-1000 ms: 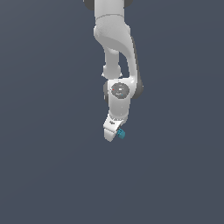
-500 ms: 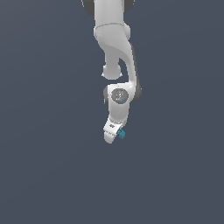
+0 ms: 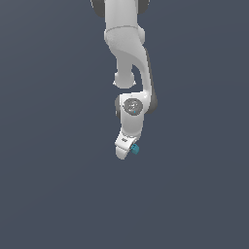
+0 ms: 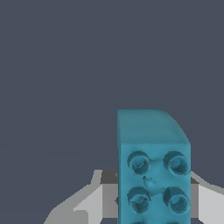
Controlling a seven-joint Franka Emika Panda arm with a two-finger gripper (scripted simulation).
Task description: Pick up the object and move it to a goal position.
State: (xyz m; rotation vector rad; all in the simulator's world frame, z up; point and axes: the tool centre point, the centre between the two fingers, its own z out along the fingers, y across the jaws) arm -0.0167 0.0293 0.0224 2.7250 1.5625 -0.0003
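Hardly anything has moved since a second ago: the arm (image 3: 127,58) hangs in the same pose in the middle of the exterior view, and the block (image 3: 135,149) sits at the same spot by the tip of the gripper (image 3: 127,148).

The white arm comes down from the top edge of the frame, bends at a grey-capped joint near the centre, and ends just below the middle. All around it is plain dark grey-blue, with no edge or shadow that I can make out. The teal block peeks out at the gripper's lower right, touching it, much smaller than the white casing beside it.

In the wrist view the block (image 4: 153,175) fills the lower right of the frame, very close to the lens. It is a teal brick, its near face showing two columns of round hollows, and its lower end is cut off by the frame edge. Pale grey fingers (image 4: 92,203) flank it on both sides at the bottom of the frame and appear clamped against it, so the block looks held between them.
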